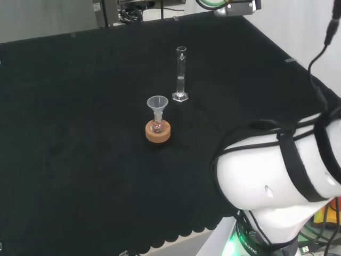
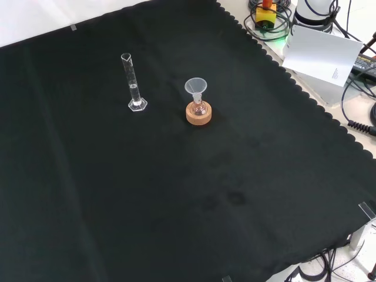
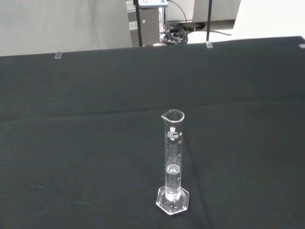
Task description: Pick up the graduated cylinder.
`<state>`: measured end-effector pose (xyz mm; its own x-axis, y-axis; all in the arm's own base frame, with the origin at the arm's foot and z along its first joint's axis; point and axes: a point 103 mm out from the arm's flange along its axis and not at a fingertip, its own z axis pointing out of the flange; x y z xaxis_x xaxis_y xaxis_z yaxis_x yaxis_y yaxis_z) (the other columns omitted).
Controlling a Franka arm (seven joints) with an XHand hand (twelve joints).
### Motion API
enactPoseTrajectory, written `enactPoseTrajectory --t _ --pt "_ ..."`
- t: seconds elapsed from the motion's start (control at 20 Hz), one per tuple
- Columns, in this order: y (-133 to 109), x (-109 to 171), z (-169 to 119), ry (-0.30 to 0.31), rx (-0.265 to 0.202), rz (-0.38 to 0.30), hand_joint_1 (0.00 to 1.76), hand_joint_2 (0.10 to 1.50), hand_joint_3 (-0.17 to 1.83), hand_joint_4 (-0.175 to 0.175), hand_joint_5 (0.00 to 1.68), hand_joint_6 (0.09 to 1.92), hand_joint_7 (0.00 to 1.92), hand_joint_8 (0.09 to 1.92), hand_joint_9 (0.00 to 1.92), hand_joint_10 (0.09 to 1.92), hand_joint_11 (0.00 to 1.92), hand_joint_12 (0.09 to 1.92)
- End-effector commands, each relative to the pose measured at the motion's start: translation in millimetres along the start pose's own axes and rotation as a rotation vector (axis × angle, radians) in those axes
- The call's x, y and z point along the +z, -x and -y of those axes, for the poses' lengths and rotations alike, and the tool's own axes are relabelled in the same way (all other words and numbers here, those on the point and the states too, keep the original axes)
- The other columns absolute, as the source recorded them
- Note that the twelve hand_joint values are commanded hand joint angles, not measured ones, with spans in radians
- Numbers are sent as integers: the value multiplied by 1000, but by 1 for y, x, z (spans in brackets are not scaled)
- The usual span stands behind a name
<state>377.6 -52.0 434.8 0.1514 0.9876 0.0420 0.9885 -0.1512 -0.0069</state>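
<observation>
Clear glass is the trouble on this bench: the graduated cylinder (image 1: 181,74) stands upright on the black cloth (image 1: 80,160), above centre in the head view, a tall thin tube on a small six-sided foot with a little liquid low inside. Just below and left of it in that view sits a clear funnel (image 1: 157,104) in a small flask on a cork ring (image 1: 158,132); the two are near but apart. White arm links (image 1: 277,170) bulk at the lower right of that view, and I cannot tell whether the hand is open or closed. In the front view the cylinder (image 2: 134,82) is in the upper left and the funnel (image 2: 196,87) with its cork ring (image 2: 198,113) just right of it, with bare cloth (image 2: 205,205) across the rest of the frame. In the wrist view the cylinder (image 3: 173,164) stands alone below centre, spout at its lip, well ahead of the camera. The likely failure, as I judge it, is tipping: the tube is tall over a narrow foot, so a finger touching high up before the grasp closes could topple it and spill the liquid. A wide approach could also knock the funnel off its flask.
</observation>
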Motion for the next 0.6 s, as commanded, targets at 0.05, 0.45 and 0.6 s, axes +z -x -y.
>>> enactPoseTrajectory --t 0.05,0.45,0.6 --pt "56 59 -88 2 -8 -120 257 1158 245 -39 304 87 49 548 235 664 18 1395" --pt "63 112 -129 -6 -36 -178 415 1070 214 -53 332 87 116 601 298 679 59 1396" --pt "62 130 -137 -31 -44 -195 436 1055 213 -54 343 87 132 617 313 675 74 1393"
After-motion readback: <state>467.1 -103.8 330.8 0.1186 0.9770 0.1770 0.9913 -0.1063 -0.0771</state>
